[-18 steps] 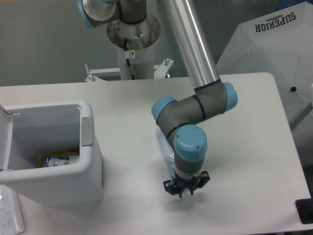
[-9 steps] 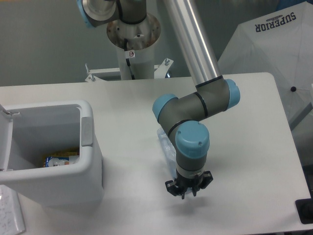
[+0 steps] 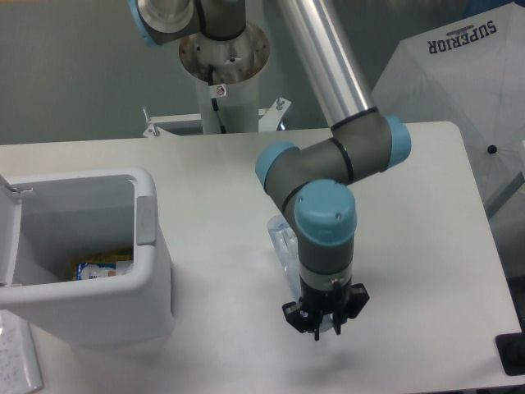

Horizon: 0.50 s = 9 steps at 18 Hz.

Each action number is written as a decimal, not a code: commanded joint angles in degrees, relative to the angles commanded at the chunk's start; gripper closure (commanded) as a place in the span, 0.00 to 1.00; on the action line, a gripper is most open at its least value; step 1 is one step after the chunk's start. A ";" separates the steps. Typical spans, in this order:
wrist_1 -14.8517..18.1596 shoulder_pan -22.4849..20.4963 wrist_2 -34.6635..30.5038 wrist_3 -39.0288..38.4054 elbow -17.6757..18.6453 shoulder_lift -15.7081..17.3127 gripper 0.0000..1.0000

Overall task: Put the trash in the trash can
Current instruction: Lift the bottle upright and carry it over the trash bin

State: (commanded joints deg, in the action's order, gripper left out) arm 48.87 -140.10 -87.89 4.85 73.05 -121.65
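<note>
The crushed clear plastic bottle (image 3: 281, 243) is held up over the middle of the table, and its near end is hidden behind the arm's wrist. My gripper (image 3: 326, 330) points straight down just past that hidden end. Its dark fingertips are close together and seem to hold the bottle's near end. The trash can (image 3: 152, 275) is a big white bin at the left with its lid swung open. It is well left of the gripper. The crumpled white tissue wad is not in view.
A yellow packet (image 3: 100, 268) lies inside the bin. The arm's base column (image 3: 221, 90) stands at the table's far edge. A white umbrella-like cover (image 3: 459, 90) stands off the right side. A dark object (image 3: 513, 355) is at the front right corner.
The wrist and gripper have moved right and toward the front and look larger, so higher. The visible part of the bottle has shifted a little to the right with them.
</note>
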 joint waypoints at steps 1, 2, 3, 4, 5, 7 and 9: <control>-0.09 0.00 0.35 -0.71 -0.88 0.70 0.79; -0.09 0.08 0.62 -0.98 -1.50 0.88 0.80; -0.09 0.17 0.70 -1.07 -1.85 0.97 0.81; -0.17 0.09 0.79 -1.16 -2.38 1.41 0.81; -0.35 -0.09 1.32 -1.33 -3.34 2.37 0.81; -0.35 -0.53 2.20 -2.56 -6.50 4.13 0.82; -1.40 -1.06 2.20 -3.44 -9.23 5.36 0.82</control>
State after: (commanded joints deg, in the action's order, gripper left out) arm 47.47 -141.15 -85.69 1.41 63.82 -116.29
